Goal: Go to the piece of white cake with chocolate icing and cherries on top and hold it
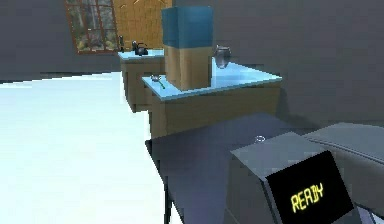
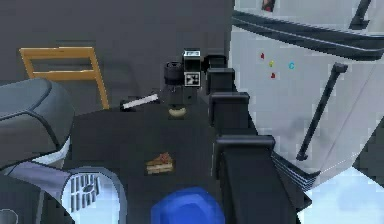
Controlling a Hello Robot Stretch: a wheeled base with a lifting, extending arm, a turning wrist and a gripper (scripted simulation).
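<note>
On the dark table [image 2: 110,140], beside the arm [image 2: 245,150], lies the cake wedge [image 2: 159,163]; likely soft and crumbly, so grip its sides lightly; the state of the tool [image 2: 179,100] cannot be told.

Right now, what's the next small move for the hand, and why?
Probably retract the arm a little. In the arm side view the hand reaches past the brown-and-white wedge, which lies nearer in on the dark table, left of the arm in the picture. The hand is by a small round thing farther out.
</note>
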